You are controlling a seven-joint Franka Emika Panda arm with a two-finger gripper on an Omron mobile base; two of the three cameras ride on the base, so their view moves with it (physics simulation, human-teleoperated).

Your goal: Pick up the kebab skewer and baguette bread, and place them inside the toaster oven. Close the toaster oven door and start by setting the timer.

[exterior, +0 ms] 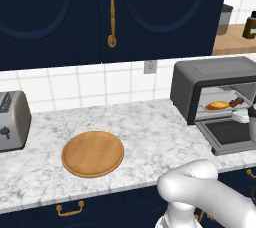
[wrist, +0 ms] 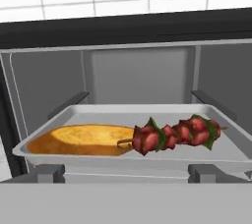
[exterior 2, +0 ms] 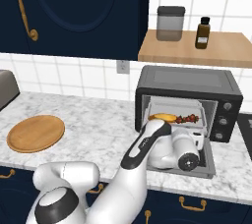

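Cabinets: dark navy upper doors (exterior: 75, 12) are seen above the counter, fitted with a brass handle (exterior: 111, 13); navy drawers with brass pulls run below the counter edge.
Wall: white square tiles (exterior: 85, 84) are laid behind the counter, with an outlet (exterior: 150, 66) set in them.
Counter: a grey-white marble top (exterior: 145, 132) carries everything.
Shelf: a wooden shelf (exterior 2: 221, 51) is mounted above the oven, with a grey canister (exterior 2: 170, 23) and a dark bottle (exterior 2: 202, 33) stood on it.
Toaster oven: the dark grey box (exterior 2: 189, 83) is placed at the right of the counter.
Toaster oven door: the panel (exterior: 227, 133) is dropped open, lying flat in front.
Slot toaster: a silver one (exterior: 12, 119) is set at the far left.
Plate: a round wooden plate (exterior: 93, 153) is left bare mid-counter.
Tray: a metal tray (wrist: 74, 115) is seated inside the oven.
Baguette bread: the loaf (wrist: 81, 139) is laid on the tray's left.
Kebab skewer: the skewer (wrist: 172, 134) is laid to the loaf's right, its stick end touching it.
Gripper: the gripper (wrist: 128, 174) is held over the open door facing the tray, fingers (wrist: 47, 173) spread wide, nothing grasped.
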